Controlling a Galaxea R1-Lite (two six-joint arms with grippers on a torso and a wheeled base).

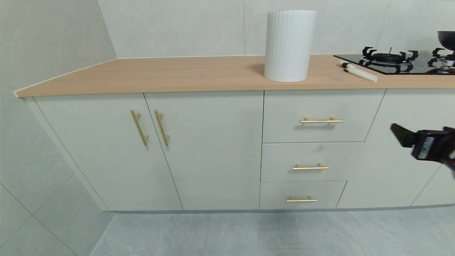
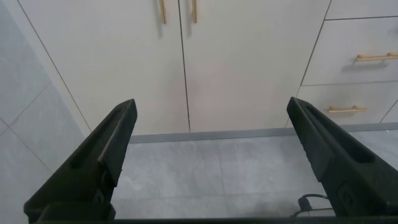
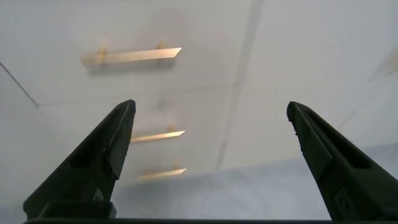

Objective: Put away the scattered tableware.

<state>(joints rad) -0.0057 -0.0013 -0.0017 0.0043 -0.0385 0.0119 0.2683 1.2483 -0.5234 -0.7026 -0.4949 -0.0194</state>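
Two white utensils lie on the wooden countertop, between a tall white ribbed holder and the hob. My right gripper hangs in front of the cabinet face, to the right of the top drawer and below counter height. In the right wrist view that gripper stands open and holds nothing, facing the drawer handles. My left gripper is open too, well above the floor and facing the double cabinet doors.
A stack of three drawers with gold handles sits under the ribbed holder. Double doors are to their left. A black gas hob with a dark pot takes the counter's right end. Grey tiled floor lies in front.
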